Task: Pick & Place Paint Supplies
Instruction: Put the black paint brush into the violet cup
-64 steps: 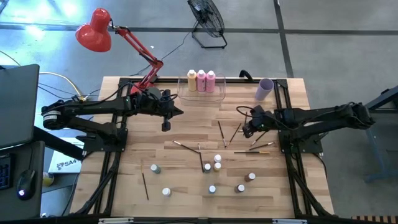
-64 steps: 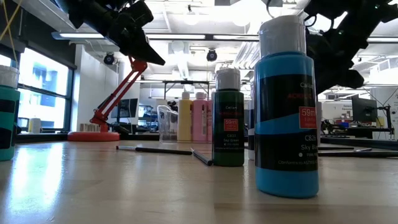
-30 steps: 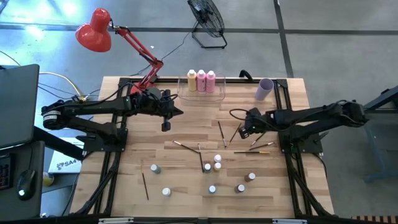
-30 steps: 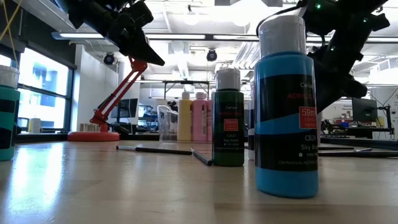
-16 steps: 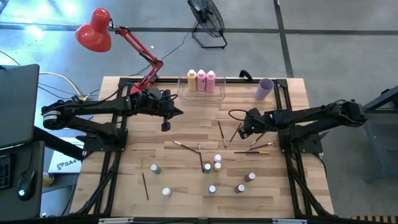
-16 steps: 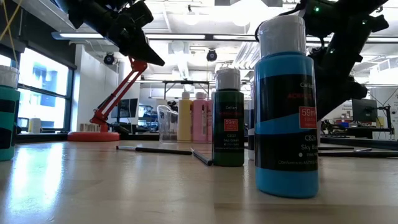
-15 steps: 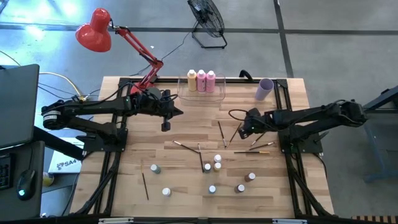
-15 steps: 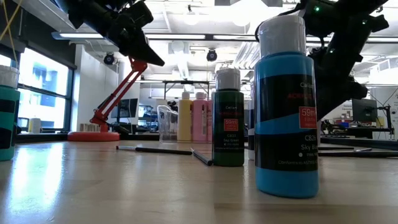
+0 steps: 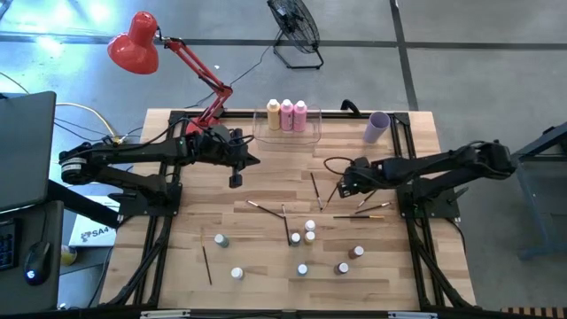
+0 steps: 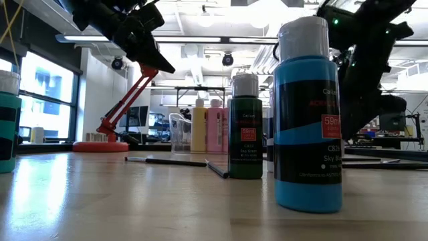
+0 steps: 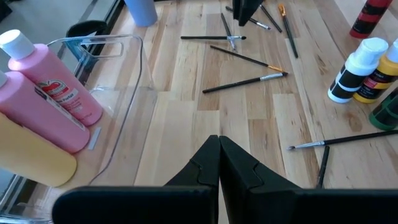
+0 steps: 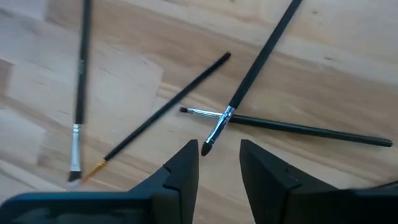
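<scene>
- The right gripper (image 12: 217,163) has moved lower since a second ago, jaws parted, holding nothing.
- Below it, a dark-handled paintbrush (image 12: 260,61) (silver ferrule) crosses another paintbrush (image 12: 298,128).
- Left gripper (image 11: 219,163) pinched closed.

Low view: blue bottle (image 10: 307,114) hides right tool; teal bottle (image 10: 8,120) cropped at frame edge.

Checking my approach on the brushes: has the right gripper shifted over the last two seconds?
Yes. In the high view the right gripper has lowered and now hangs open over the crossed brushes.
</scene>
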{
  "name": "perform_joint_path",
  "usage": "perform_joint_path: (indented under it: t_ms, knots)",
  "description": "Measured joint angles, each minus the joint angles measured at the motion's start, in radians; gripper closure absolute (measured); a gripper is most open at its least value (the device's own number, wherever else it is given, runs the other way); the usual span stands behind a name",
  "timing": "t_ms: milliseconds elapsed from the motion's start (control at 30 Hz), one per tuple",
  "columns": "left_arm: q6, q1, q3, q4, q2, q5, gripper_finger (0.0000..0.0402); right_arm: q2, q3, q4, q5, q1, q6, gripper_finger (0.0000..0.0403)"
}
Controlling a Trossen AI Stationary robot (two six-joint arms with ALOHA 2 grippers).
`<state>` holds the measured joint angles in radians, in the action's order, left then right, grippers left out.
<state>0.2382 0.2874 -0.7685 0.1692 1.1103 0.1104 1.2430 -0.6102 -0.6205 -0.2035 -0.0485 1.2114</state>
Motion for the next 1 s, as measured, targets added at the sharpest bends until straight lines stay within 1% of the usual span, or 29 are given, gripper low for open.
perform_joint_path:
  t_ms: [133,367,700,1000]
  knots:
    - [0.000,0.000,0.000,0.014,0.000,0.000,0.0402,0.062,0.000,0.015,0.030,0.000,0.000,0.0299]
    - [0.000,0.000,0.000,0.016,0.000,0.000,0.0402,0.137,0.000,0.084,0.031,0.000,-0.001,0.0294]
    - [0.000,0.000,0.000,0.015,0.000,0.000,0.0402,0.187,0.000,0.108,0.022,0.000,0.000,0.0296]
    - [0.000,0.000,0.000,0.014,0.000,0.000,0.0402,0.188,0.000,0.112,-0.006,0.000,0.000,0.0296]
